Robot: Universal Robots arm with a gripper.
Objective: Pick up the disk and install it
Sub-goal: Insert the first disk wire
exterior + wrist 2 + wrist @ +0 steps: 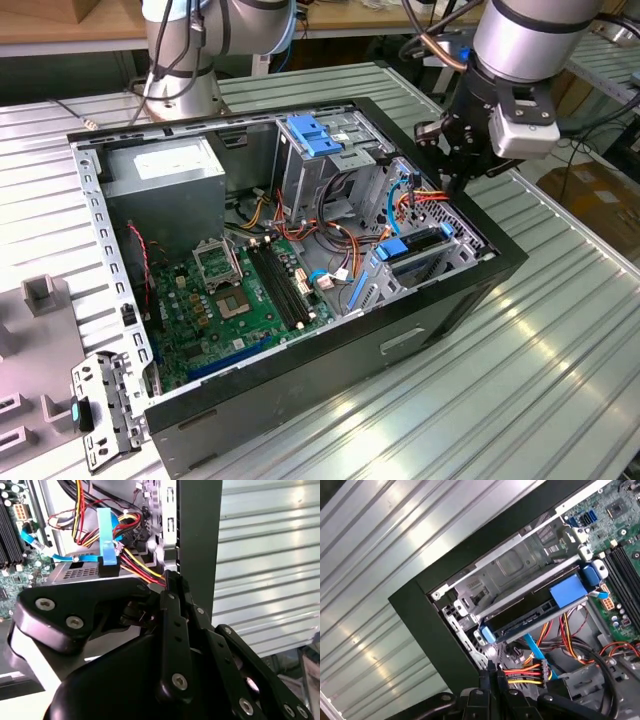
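The disk (530, 611) lies flat in the lower drive bay at the front corner of the open computer case (470, 290), its light blue carrier rails (567, 590) at both ends. In the exterior view the disk (415, 243) sits low on the case's right side. My gripper (455, 180) hangs just above and behind it, over the orange and yellow wires (425, 196). In both wrist views the fingertips (491, 672) are closed on the red-yellow wire bundle (145, 570), near its connector (544, 672). They pinch the wires.
Inside the case are a green motherboard (240, 300), a grey power-supply box (165, 175) and a tall metal cage with a blue bracket (312, 135). A second arm's base (180, 70) stands behind. Metal parts (100, 410) lie on the ribbed table at the exterior view's left.
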